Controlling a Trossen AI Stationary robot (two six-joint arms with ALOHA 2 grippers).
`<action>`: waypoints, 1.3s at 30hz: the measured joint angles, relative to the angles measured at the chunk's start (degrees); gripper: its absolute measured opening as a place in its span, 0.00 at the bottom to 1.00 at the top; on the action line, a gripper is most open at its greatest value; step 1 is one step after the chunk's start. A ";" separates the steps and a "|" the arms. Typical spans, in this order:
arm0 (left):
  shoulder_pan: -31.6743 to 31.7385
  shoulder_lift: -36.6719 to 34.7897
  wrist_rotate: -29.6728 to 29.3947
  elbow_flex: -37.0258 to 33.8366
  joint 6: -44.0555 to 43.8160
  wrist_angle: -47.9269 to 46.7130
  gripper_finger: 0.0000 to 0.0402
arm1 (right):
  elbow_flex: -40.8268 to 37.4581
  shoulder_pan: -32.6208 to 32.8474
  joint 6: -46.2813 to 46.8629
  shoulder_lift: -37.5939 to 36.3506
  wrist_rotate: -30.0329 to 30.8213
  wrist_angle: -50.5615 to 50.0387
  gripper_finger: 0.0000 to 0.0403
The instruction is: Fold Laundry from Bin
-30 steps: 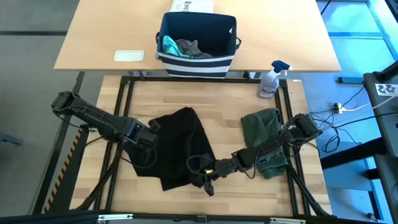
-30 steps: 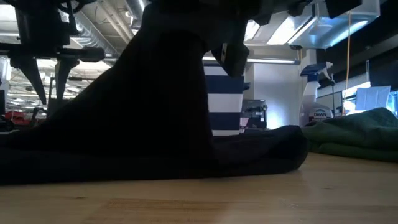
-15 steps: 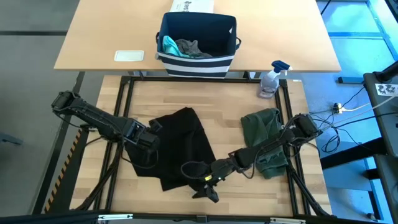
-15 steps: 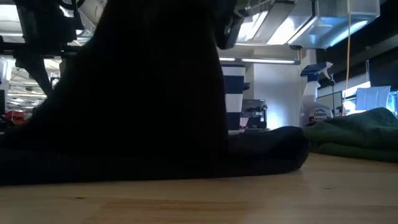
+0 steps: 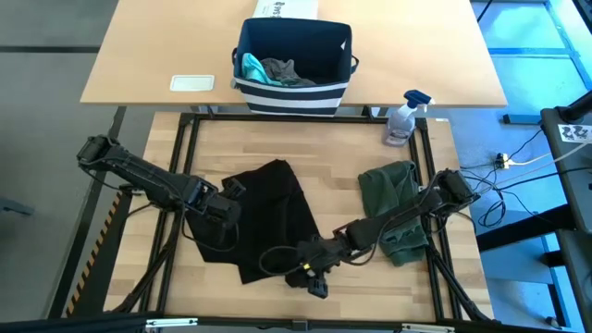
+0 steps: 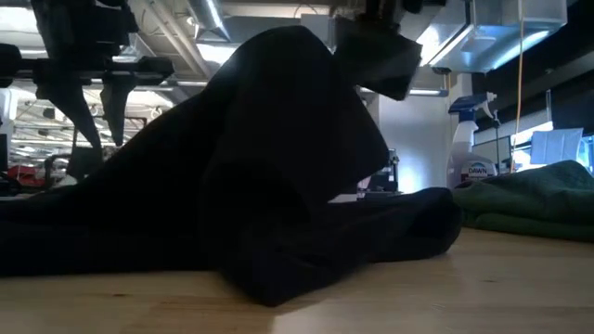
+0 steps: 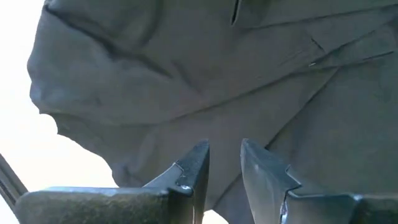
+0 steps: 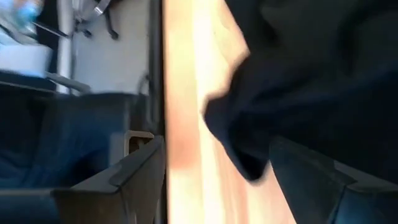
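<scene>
The large black T-shirt (image 5: 268, 217) lies crumpled in the middle of the table, and in the low view its near part (image 6: 278, 139) stands heaped up. At the shirt's left edge my left gripper (image 7: 224, 155) points down over the cloth, slightly open with nothing between its fingers. My right gripper (image 8: 217, 180) is wide open at the shirt's near edge (image 5: 313, 277). An olive-green piece (image 5: 393, 208) lies bunched on the table's right side. The navy bin (image 5: 294, 88), on the far table, holds a teal piece (image 5: 250, 65) and a grey piece (image 5: 287, 72). My right gripper stands open beside a loose corner of the black T-shirt (image 8: 239, 149), which lies close to one finger (image 8: 311, 180). Whether the cloth rests on that finger I cannot tell.
A spray bottle (image 5: 404, 118) stands at the table's far right corner. A white flat object (image 5: 192, 83) lies left of the bin, and a white box (image 5: 287, 7) stands behind it. Bare wood shows along the near edge (image 6: 418, 297) and at the far left.
My right gripper has opened, let go of the shirt's near part and tipped up. The raised cloth has sunk, and a fold of it has dropped onto the table by the near edge. The rest of the shirt has stayed put.
</scene>
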 joint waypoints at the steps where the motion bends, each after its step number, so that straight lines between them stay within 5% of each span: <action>1: -0.02 0.24 0.29 0.00 -0.18 -0.02 0.22 | 0.35 0.03 0.11 0.00 0.08 -2.31 0.70; 7: -1.88 1.45 2.25 -1.28 -0.51 -0.16 0.22 | -0.54 0.04 2.01 -0.02 8.96 -14.35 0.70; 26: -7.34 2.15 3.81 -7.87 -6.60 6.14 0.22 | -11.47 0.04 10.44 -0.04 18.13 -16.08 0.70; 39: -7.37 2.19 3.75 -7.85 -7.55 12.57 0.22 | -11.56 -0.01 15.61 -0.28 23.39 -41.50 0.70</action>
